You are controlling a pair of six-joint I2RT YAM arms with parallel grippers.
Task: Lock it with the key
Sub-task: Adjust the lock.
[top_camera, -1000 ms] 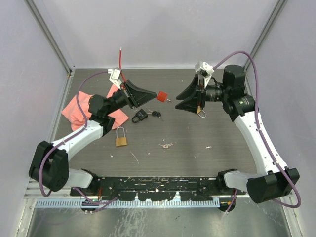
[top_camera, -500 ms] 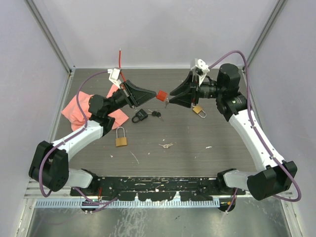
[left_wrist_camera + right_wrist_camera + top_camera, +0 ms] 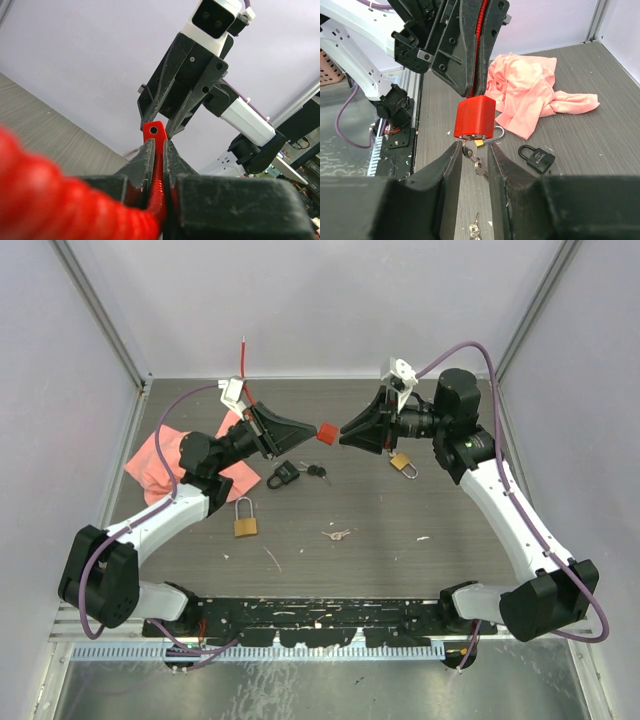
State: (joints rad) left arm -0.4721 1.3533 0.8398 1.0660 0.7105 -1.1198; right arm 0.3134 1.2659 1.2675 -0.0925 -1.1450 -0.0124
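- Red padlock (image 3: 325, 432) up in the air over the middle of the table (image 3: 450, 530), between the two arms, keyhole end facing the right arm.
- Left gripper (image 3: 308, 432) clamped tight on the red shackle (image 3: 158, 172); lock body poking out past the fingertips in the left wrist view.
- Key (image 3: 468, 148) seated in the keyhole on the end of the lock body facing the right gripper, sticking out sideways from it.
- Right gripper (image 3: 473, 150) drawn narrow, one finger on each side of the key; a sliver of gap visible on one side, so firm clamping not confirmed.
- Black padlock (image 3: 283, 477) lying flat on the table below the left gripper, small bunch of keys (image 3: 317, 472) just beside it.
- Brass padlock (image 3: 245, 520) nearer the arm bases, on the left side.
- Second brass padlock (image 3: 404, 465) on the table under the right wrist.
- Loose keys (image 3: 337, 535) near the centre, well apart from all the locks.
- Pink cloth (image 3: 160, 465) crumpled at the left, partly under the left arm.
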